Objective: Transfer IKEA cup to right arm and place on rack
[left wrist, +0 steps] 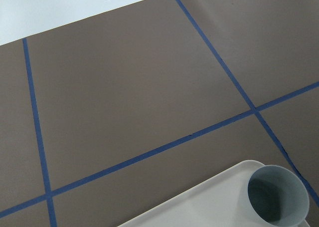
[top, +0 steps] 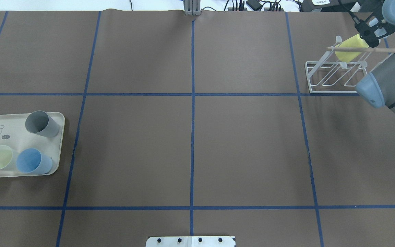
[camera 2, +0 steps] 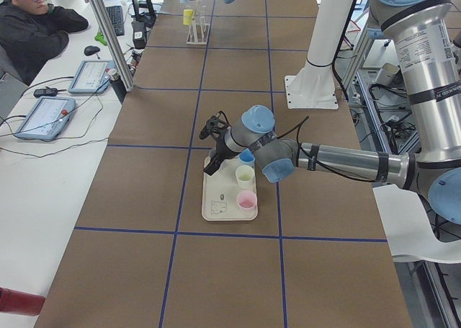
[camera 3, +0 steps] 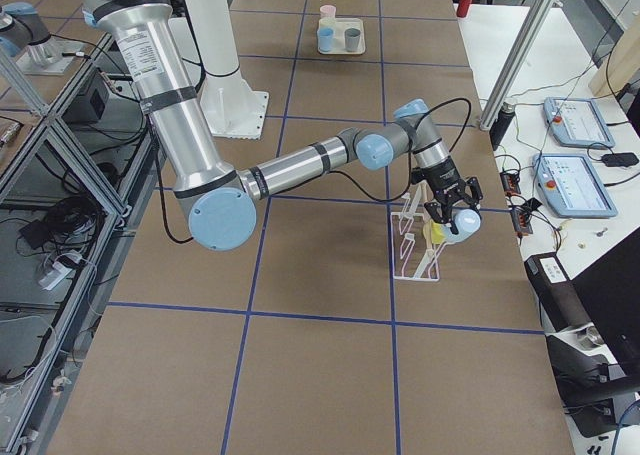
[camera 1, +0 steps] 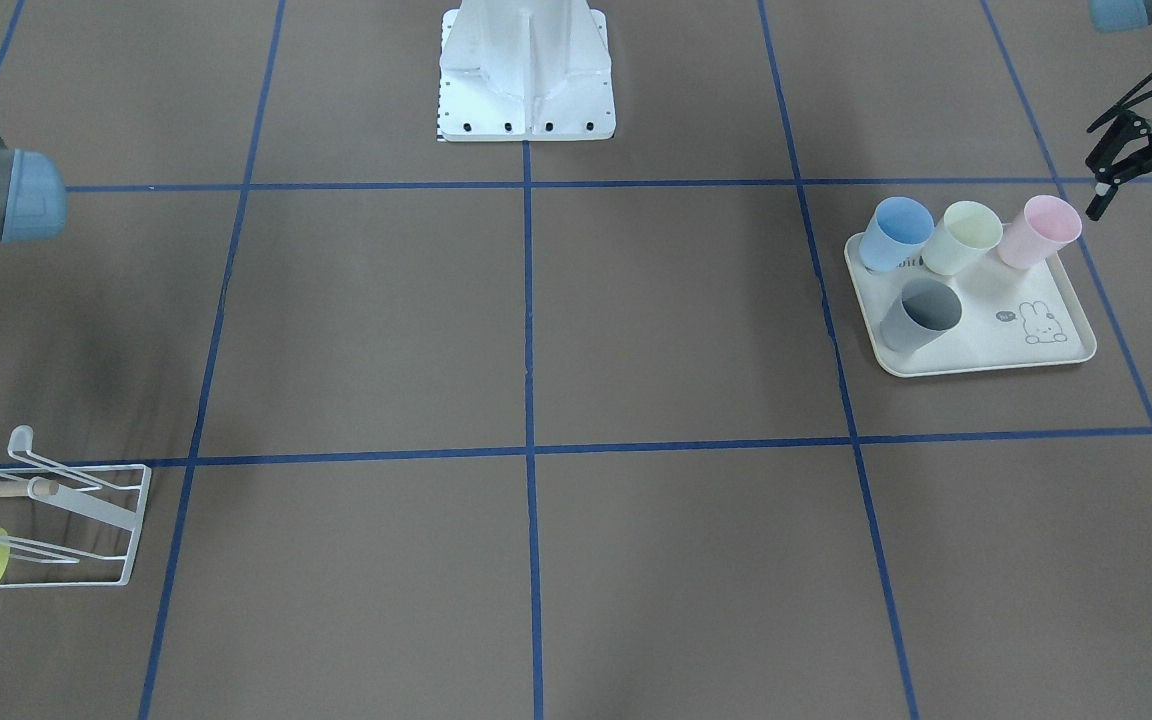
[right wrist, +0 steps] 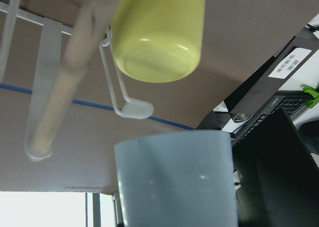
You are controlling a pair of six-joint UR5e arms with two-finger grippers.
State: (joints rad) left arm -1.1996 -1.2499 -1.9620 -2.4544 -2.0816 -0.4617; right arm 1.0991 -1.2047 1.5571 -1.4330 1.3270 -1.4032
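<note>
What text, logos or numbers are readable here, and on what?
"ROBO", cut off at the frame edge: on the left gripper.
Too small to read: the speech bubble printed on the tray.
Blurred, unreadable: the white label in the right wrist view.

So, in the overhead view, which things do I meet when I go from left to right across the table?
Pale yellow plastic cup → light blue plastic cup → white metal base plate → white wire rack.

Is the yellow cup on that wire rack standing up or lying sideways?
Sideways. The yellow cup lies on its side on the rack, and the right wrist view faces its round base.
</note>
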